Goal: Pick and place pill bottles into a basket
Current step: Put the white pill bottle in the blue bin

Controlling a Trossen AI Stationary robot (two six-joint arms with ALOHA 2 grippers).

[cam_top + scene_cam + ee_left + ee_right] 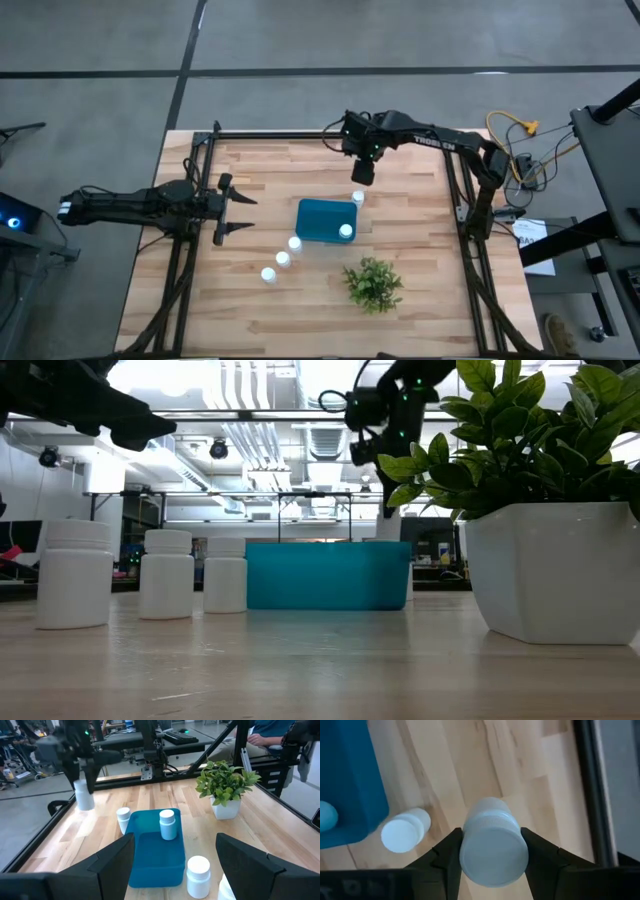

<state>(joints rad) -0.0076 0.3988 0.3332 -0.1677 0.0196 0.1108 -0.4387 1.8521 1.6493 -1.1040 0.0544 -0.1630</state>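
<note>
The teal basket (322, 216) sits mid-table with one white pill bottle (346, 232) standing inside it. Another bottle (358, 198) stands on the table by the basket's far right corner. Three more (283, 259) stand in a slanting row off its near left corner. My right gripper (362, 175) hangs above the table beyond the basket's far right corner, shut on a pill bottle (493, 851). My left gripper (236, 209) waits open at the table's left, level, nothing between its fingers. My right gripper pinches the pill bottle's capped upper end (490, 827) between its two fingers (449, 854), one on each side. The fingers come from above, pointing steeply down. The bottle's body (84, 799) hangs upright below them, lifted clear of the table.
A small green plant in a white pot (373, 284) stands near the front, right of the basket. Black frame rails (460, 210) run along the table's sides and far edge. Bare wood lies at the near left and far left.
</note>
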